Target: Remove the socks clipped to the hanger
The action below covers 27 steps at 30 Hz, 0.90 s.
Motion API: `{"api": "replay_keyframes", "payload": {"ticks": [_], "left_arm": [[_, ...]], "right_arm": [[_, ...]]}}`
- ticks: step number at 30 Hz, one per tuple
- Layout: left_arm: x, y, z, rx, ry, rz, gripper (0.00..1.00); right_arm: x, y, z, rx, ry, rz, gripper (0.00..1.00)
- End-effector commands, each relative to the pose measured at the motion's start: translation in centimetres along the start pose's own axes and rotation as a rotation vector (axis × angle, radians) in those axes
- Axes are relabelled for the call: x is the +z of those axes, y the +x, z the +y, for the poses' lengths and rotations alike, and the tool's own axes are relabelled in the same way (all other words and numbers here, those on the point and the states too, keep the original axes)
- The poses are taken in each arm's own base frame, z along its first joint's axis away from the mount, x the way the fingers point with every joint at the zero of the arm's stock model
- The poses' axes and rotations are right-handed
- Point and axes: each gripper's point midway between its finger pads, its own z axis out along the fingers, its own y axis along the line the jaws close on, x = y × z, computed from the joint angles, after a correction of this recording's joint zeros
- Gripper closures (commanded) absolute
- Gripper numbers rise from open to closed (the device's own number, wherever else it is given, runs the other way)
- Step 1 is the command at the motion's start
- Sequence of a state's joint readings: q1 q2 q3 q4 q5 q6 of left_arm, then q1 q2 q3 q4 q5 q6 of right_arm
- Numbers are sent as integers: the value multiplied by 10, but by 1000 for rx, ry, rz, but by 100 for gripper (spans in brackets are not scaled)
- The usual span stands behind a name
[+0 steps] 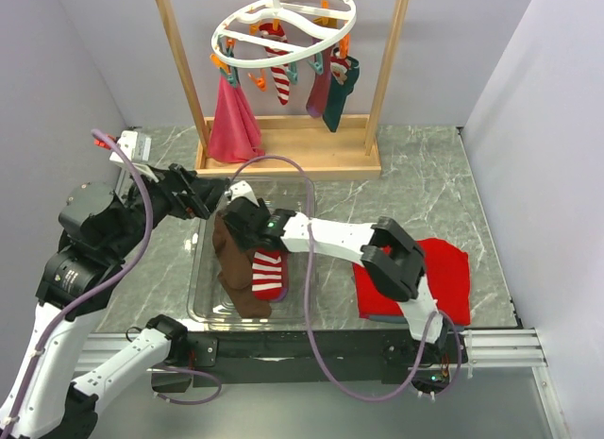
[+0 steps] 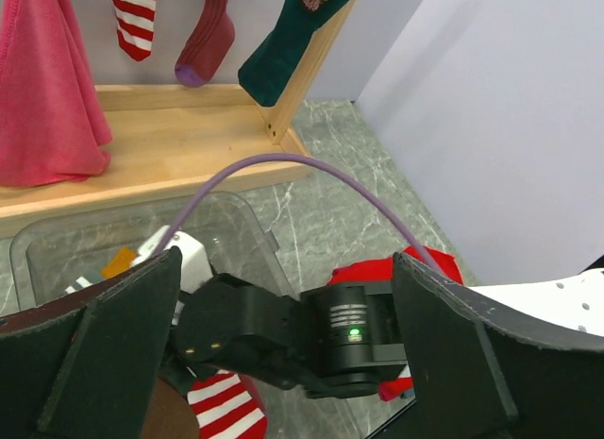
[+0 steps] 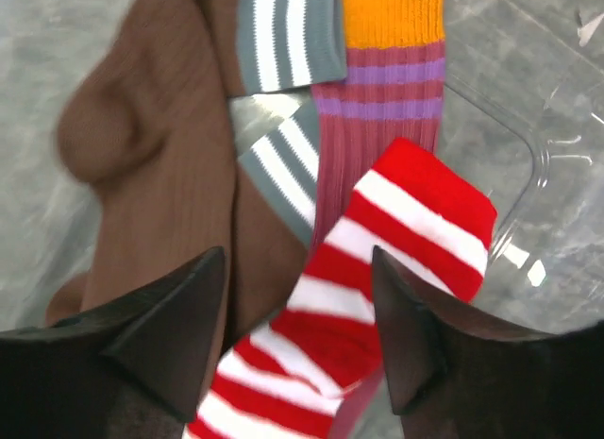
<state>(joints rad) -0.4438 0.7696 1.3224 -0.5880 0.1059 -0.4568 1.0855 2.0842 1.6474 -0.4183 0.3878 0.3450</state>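
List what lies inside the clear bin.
Brown socks, a red-and-white striped sock and a maroon sock with an orange cuff beneath it. From above, the right arm hides part of the bin.

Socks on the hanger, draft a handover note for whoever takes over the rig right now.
Left gripper: open, holding nothing.
Right gripper: open over the clear bin, holding nothing.
Done: brown socks, purple sock and one striped sock lie in the bin.
Left: hanging striped sock, maroon sock and dark teal sock, clipped to the hanger.
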Motion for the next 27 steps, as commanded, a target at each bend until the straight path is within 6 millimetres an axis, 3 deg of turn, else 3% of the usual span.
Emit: {"api": "replay_keyframes", "payload": {"ticks": [1,3,4,5,6,7,8,9,11,12,13,14,15,17,18,20,21,27], "left_arm": [[-4,-14,-5,-15,9,-55,4],[-5,-15,-2,-20,-4,-66,4],[-5,-14,-1,-22,-8,-63,4],[-6,-14,-2,-24,-7,-68,4],[-6,-13,-1,-26,-9,-67,4],[-6,-13,-1,-30,-8,-69,4],[-7,-12,-1,-37,-7,-67,4],[-6,-9,0,-43,-6,-61,4],[-6,-8,-1,-56,0,-63,4],[-4,-4,-2,-63,8,-52,4],[-4,-2,-2,-67,11,-49,4],[-3,1,-2,-75,14,-43,4],[-3,1,-3,-80,18,-40,4],[-3,5,-3,-87,23,-31,4],[-3,7,-2,-90,22,-27,4],[-3,9,0,-91,13,-23,5],[-2,12,2,-92,7,-17,5],[-3,26,12,-100,-25,1,5]], "right_arm": [[-53,-54,-3,82,-96,-156,28],[-59,-46,-10,95,-97,-149,27],[-74,-54,-14,114,-115,-177,20],[-80,-58,-15,130,-133,-199,20],[-80,-45,-18,135,-149,-179,19],[-96,-55,-28,165,-167,-215,18],[-101,-59,-32,183,-182,-242,14],[-101,-50,-39,184,-183,-236,13],[-118,-68,-62,231,-189,-313,8],[-117,-64,-73,234,-175,-318,7],[-129,-73,-84,252,-178,-357,5],[-130,-85,-107,290,-154,-402,4],[-130,-84,-118,304,-147,-415,4],[-144,-106,-141,348,-170,-513,4],[-143,-110,-169,379,-124,-542,4],[-155,-129,-189,404,-116,-630,2],[-157,-136,-209,417,-93,-668,2],[-178,-187,-259,403,7,-889,0]]}}
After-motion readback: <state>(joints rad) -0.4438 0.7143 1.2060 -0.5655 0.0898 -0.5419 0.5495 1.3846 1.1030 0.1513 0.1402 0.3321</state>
